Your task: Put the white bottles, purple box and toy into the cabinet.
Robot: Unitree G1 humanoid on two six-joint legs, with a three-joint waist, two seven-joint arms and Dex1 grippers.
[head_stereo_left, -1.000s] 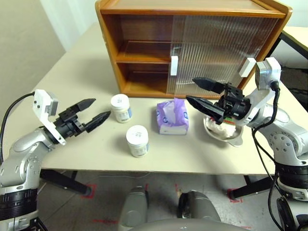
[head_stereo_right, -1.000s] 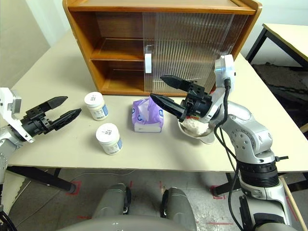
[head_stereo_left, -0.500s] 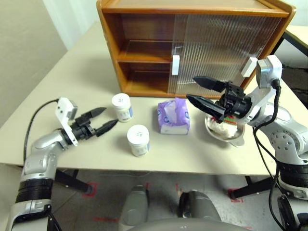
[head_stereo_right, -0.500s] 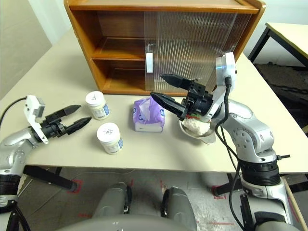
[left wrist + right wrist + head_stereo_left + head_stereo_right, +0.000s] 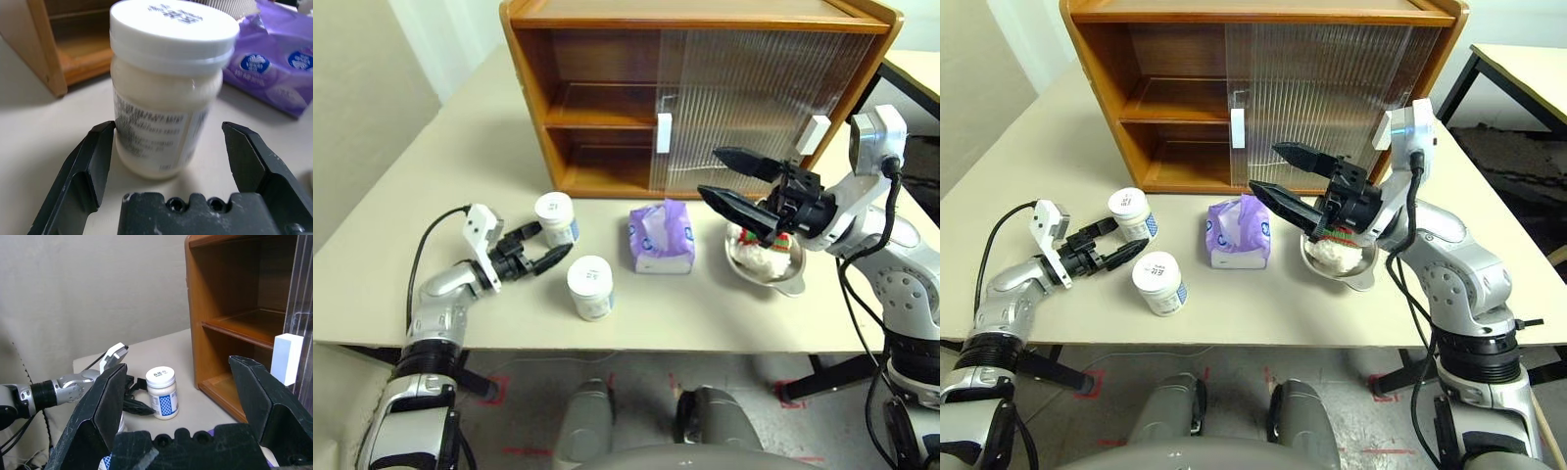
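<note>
1. The left gripper [image 5: 540,247] sits low over the table [image 5: 460,166] with its jaws spread wide, grasping nothing; in its wrist view the far bottle [image 5: 168,83] stands upright between the two fingers [image 5: 95,161], with a small gap on the right only
2. The right gripper [image 5: 729,179] hangs in the air above the bowl [image 5: 783,279], jaws fully spread and empty, pointing toward the robot's left
3. The far bottle [image 5: 555,217] stands near the cabinet's open left half; the near bottle [image 5: 590,286] stands upright closer to the table's front edge, just beside the left gripper's tips and apart from them
4. The box [image 5: 661,237] lies between the bottles and the bowl, purple wrapper sticking up at its top
5. The toy [image 5: 766,257] lies inside the steel bowl, partly hidden by the right gripper, a bit of red and green showing
6. The cabinet [image 5: 538,78] stands at the back of the table; its left half is open, showing a bare shelf, and both ribbed doors [image 5: 754,88] with white handles [image 5: 664,133] cover the right half
7. The table is a pale beige top; a plain wall lies to the robot's left, another table [image 5: 1528,69] stands at far right, and red tape marks show on the grey floor [image 5: 504,387]
</note>
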